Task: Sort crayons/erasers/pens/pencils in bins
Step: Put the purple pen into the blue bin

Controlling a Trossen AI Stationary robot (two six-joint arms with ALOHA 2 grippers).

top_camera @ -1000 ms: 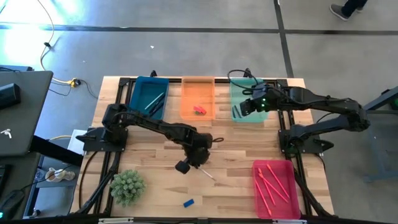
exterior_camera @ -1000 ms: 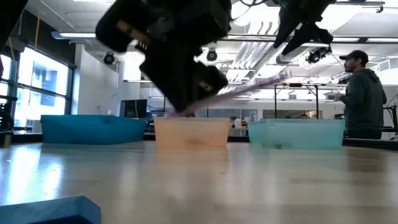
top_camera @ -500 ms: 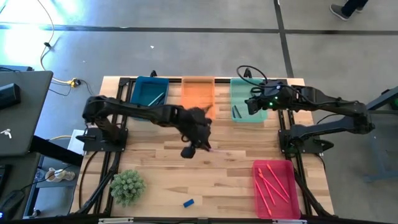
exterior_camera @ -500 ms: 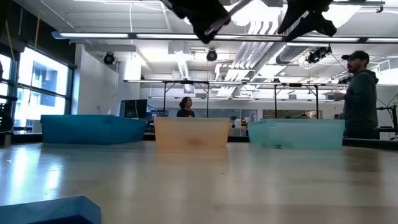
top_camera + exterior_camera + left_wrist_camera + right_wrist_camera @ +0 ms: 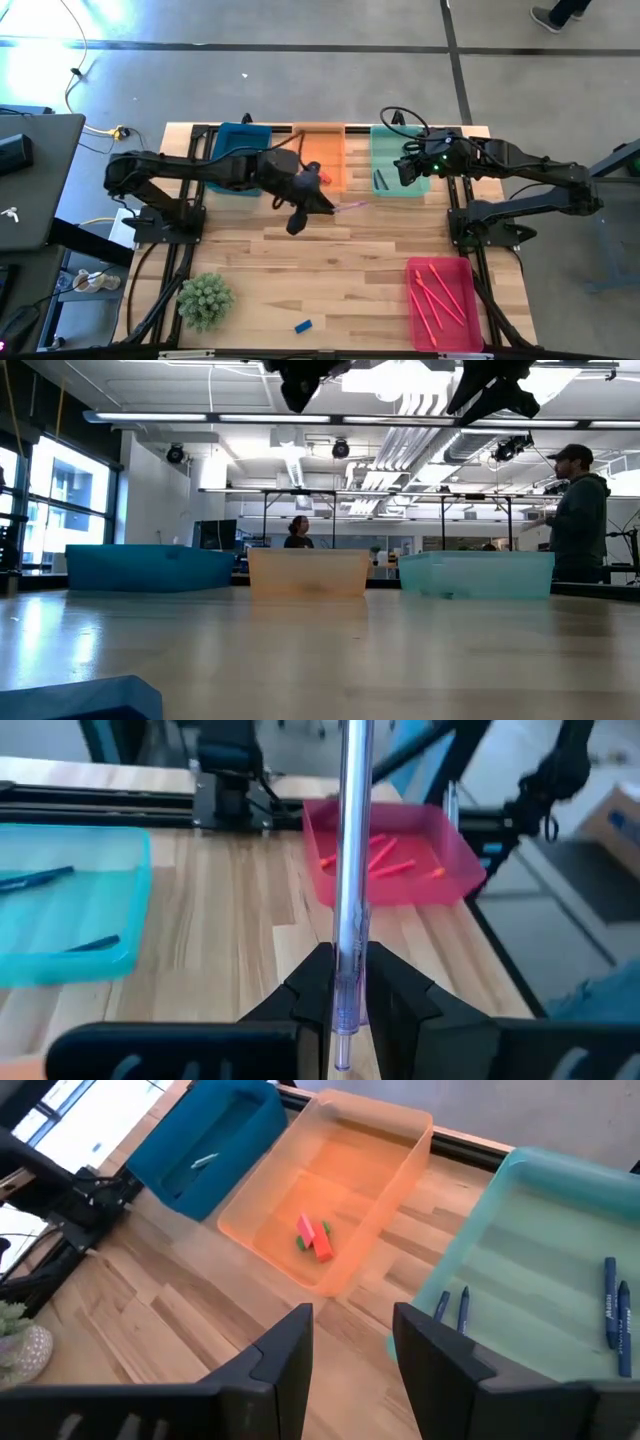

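Observation:
My left gripper [image 5: 326,207] hangs high over the table in front of the orange bin [image 5: 318,150] and is shut on a thin see-through purple pen [image 5: 350,205]. My right gripper [image 5: 350,1370] is open and hovers over the teal-green bin. Two red erasers and a green one [image 5: 315,1238] lie on the orange bin's floor. A blue eraser [image 5: 303,325] lies flat on the table near its near edge. The blue bin [image 5: 240,158] holds thin sticks, the pink-red bin [image 5: 440,300] red ones. My left gripper pinches the pen [image 5: 352,920] between its two fingers [image 5: 312,990], close to one end. The short end [image 5: 343,1055] pokes out behind them. The long part sticks out toward the table's right, roughly level. The fingers lie across the pen, which is lifted clear.
Blue crayons [image 5: 612,1295] lie in the teal-green bin. A small spiky green plant [image 5: 205,298] stands near the table's near left corner. A person [image 5: 583,510] stands in the room beyond the table. Bare wood lies between the far bins and the pink-red bin.
My left gripper has risen from low over the table's middle and moved toward the far edge, up to the orange bin, carrying the pen with it. The pen is lifted clear and now points toward the table's right.

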